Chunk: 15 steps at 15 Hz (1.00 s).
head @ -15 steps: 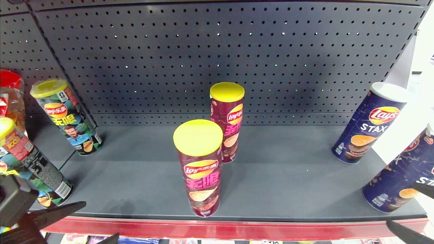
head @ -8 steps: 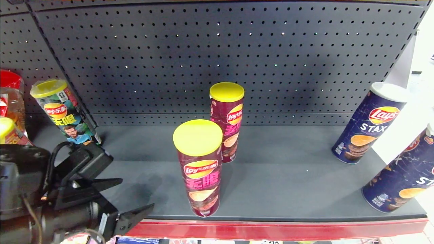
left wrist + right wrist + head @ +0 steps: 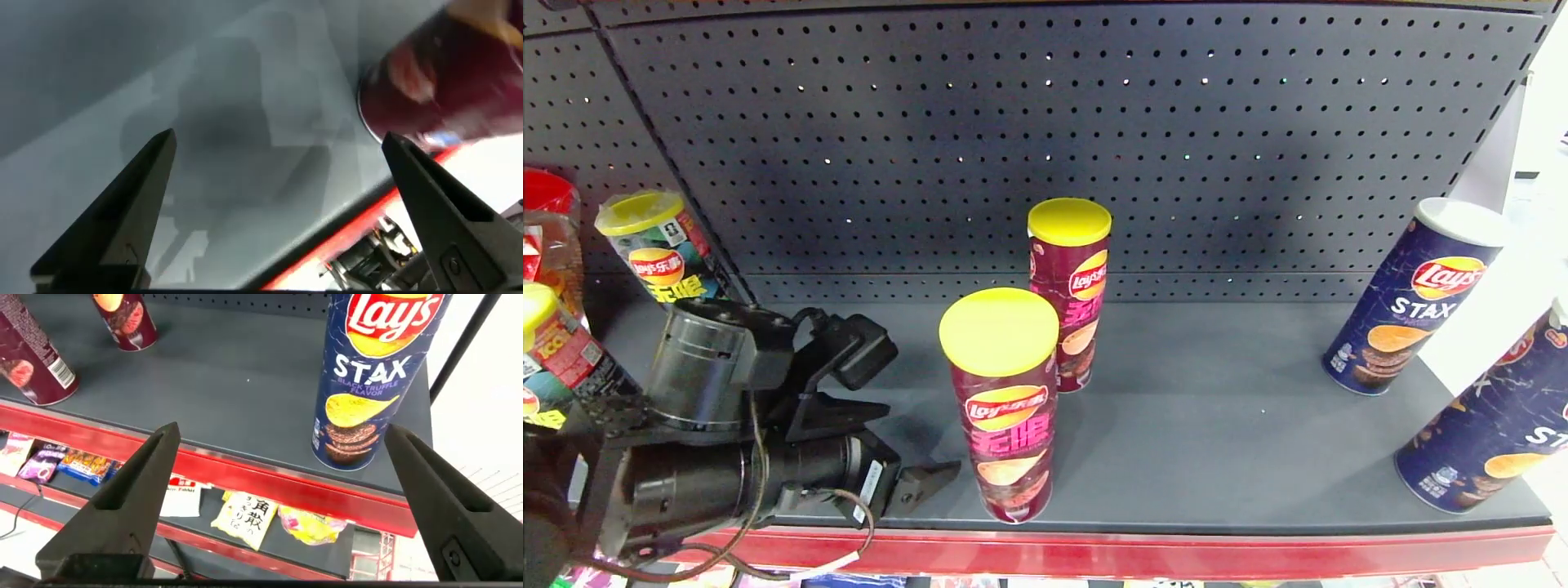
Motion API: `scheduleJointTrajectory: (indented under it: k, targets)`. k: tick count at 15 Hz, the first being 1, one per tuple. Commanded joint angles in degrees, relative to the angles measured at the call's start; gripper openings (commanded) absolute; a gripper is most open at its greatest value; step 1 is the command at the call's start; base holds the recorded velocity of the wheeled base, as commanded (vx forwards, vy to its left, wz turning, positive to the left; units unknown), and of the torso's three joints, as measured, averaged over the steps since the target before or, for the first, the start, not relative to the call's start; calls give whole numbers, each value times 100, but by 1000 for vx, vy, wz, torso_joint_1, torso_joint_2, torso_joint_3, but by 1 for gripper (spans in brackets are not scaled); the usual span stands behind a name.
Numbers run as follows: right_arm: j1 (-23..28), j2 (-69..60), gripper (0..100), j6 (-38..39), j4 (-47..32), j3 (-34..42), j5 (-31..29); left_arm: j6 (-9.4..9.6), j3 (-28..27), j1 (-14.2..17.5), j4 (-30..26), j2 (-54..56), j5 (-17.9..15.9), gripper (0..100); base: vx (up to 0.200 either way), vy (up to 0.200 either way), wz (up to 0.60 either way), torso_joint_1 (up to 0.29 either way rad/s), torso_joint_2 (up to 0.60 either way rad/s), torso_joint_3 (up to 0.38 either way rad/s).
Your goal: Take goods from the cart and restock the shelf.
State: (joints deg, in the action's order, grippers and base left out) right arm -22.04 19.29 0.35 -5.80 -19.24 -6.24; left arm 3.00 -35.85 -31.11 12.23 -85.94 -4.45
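On the grey shelf (image 3: 1201, 433) two maroon chip cans with yellow lids stand upright, one at the front (image 3: 1005, 408) and one behind it (image 3: 1070, 294). My left gripper (image 3: 923, 441) hovers low over the shelf just left of the front can, open and empty. In the left wrist view the left gripper (image 3: 278, 139) has its fingers spread over bare shelf, and the base of the front can (image 3: 458, 90) lies just beyond one fingertip. My right gripper (image 3: 282, 431) is open and empty in front of the shelf's red edge (image 3: 245, 469), near a blue chip can (image 3: 372, 376).
Two blue chip cans (image 3: 1413, 302) (image 3: 1486, 433) stand at the shelf's right end. Green-patterned cans (image 3: 662, 253) (image 3: 564, 351) stand at the far left. A perforated back panel (image 3: 1045, 139) closes the rear. Snack packets (image 3: 245, 518) lie on the lower shelf.
My left arm has moved right onto the shelf, close to the front maroon can. The right gripper's fingertips have left the head view's lower right corner.
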Motion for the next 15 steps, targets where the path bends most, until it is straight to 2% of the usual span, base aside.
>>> scheduleJointTrajectory:
  k: [1,8,15]
  targets:
    - [-2,23,100,0,0,-1,0,-1,-80,-9,-1,-195,-3,100,0,0,0,0,0,0]
    - [-2,23,100,0,0,34,0,-19,-581,-238,-1,-713,-3,100,0,0,0,0,0,0]
    - [-2,23,100,0,0,78,9,-19,-757,-255,-1,-880,-3,100,0,0,0,0,0,0]
